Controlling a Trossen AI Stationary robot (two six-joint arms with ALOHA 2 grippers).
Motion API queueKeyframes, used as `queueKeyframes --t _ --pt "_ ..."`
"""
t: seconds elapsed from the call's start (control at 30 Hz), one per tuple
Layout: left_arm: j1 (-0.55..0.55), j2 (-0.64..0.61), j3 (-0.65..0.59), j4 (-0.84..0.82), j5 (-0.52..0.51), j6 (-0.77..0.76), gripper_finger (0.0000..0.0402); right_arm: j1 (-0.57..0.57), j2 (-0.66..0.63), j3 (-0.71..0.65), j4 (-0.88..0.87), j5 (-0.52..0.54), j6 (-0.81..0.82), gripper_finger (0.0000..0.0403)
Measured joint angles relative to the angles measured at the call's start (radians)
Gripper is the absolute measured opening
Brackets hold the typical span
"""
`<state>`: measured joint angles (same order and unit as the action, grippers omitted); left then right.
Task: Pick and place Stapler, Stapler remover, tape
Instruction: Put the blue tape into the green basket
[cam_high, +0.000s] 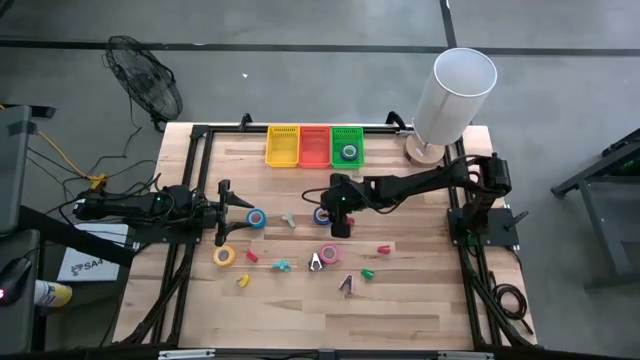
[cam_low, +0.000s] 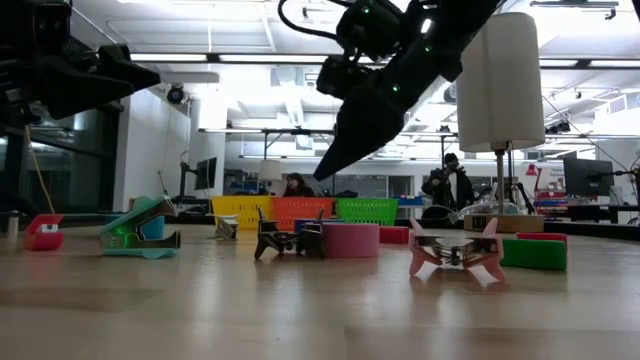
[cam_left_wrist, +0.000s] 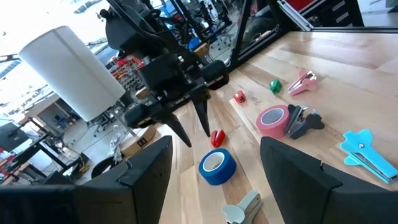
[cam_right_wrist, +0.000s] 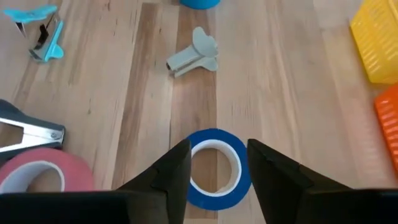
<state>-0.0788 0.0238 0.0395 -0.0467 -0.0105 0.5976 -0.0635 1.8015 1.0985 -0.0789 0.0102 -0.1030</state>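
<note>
My right claw (cam_right_wrist: 214, 171) hangs over a blue tape roll (cam_right_wrist: 214, 167) near mid-table, fingers only partly open, gripping nothing. In the low view the claw points down, above the table. The fingertips do not touch the wood.

Just beyond the roll lies a grey-green staple remover (cam_right_wrist: 194, 55). Pink tape roll (cam_right_wrist: 38, 177) off to one side, a dark staple remover (cam_right_wrist: 28, 127) touching it.

My left claw (cam_high: 226, 209) waits at the left side of the table, fingers wide apart, holding nothing. A second blue tape roll (cam_high: 256, 218) sits just beside its tips.

Yellow tape roll (cam_high: 224, 256) lies nearer the front edge. Three baskets stand at the far edge: yellow basket (cam_high: 282, 146), red basket (cam_high: 314, 146), green basket (cam_high: 347, 137). One tape roll (cam_high: 348, 152) lies inside the green one.
</note>
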Motion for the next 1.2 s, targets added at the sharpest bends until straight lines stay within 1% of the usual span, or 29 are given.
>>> queueKeyframes --t 0.2,0.33,0.5,0.8,0.87,1.03,1.2 --pt "0.000 0.000 0.000 0.000 0.000 0.000 0.0239 0.000 0.010 0.000 0.003 -0.018 0.074 0.0209" --pt "0.000 0.000 0.000 0.000 0.000 0.000 0.0239 0.008 0.026 0.000 0.002 -0.059 0.077 0.0227" --pt "0.000 0.000 0.000 0.000 0.000 0.000 0.0239 0.018 0.039 0.000 -0.006 -0.071 0.072 0.0226" --pt "0.000 0.000 0.000 0.000 0.000 0.000 0.0239 0.019 0.039 0.000 -0.017 -0.063 0.069 0.0225" --pt "0.000 0.000 0.000 0.000 0.000 0.000 0.0239 0.019 0.040 0.026 -0.081 -0.059 0.069 0.0225" --pt "0.000 0.000 0.000 0.000 0.000 0.000 0.0239 0.019 0.045 0.141 -0.279 0.002 0.051 0.0224" --pt "0.000 0.000 0.000 0.000 0.000 0.000 0.0239 0.021 0.072 0.214 -0.347 -0.017 0.022 0.0224"
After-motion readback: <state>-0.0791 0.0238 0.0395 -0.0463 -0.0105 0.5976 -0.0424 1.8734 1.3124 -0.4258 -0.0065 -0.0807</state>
